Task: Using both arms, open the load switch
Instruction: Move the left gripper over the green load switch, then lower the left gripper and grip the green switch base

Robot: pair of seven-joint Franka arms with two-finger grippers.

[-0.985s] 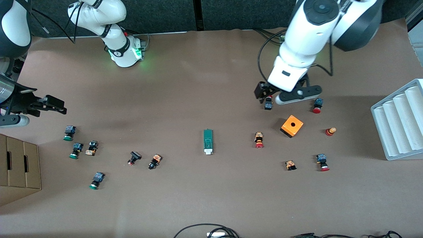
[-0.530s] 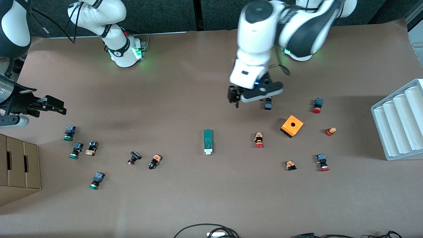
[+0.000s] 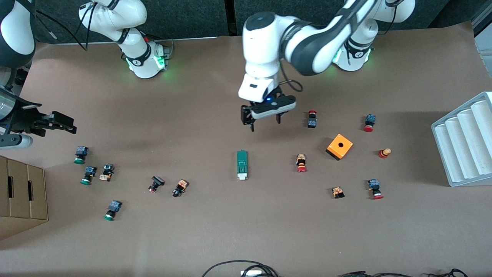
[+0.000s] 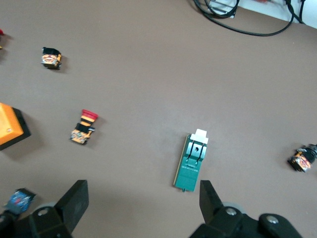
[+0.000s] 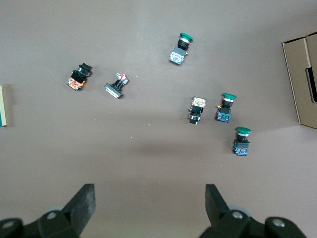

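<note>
The load switch is a narrow dark-green block with a white sliding piece at the end nearer the front camera, and it lies flat in the middle of the table. My left gripper hangs open over bare table just off the switch's green end, touching nothing. In the left wrist view the load switch lies close to one finger of the left gripper. My right gripper waits open and empty at the right arm's end of the table. The right wrist view shows the right gripper over bare table, with the load switch at the frame's edge.
Push-buttons with red or green caps lie scattered toward both ends of the table. An orange cube with a hole sits toward the left arm's end, near a white ribbed rack. A cardboard box stands at the right arm's end. Cables lie at the front edge.
My left arm has swung from over the buttons by the orange cube toward the table's middle, ending close to the load switch. The right arm has not moved.
</note>
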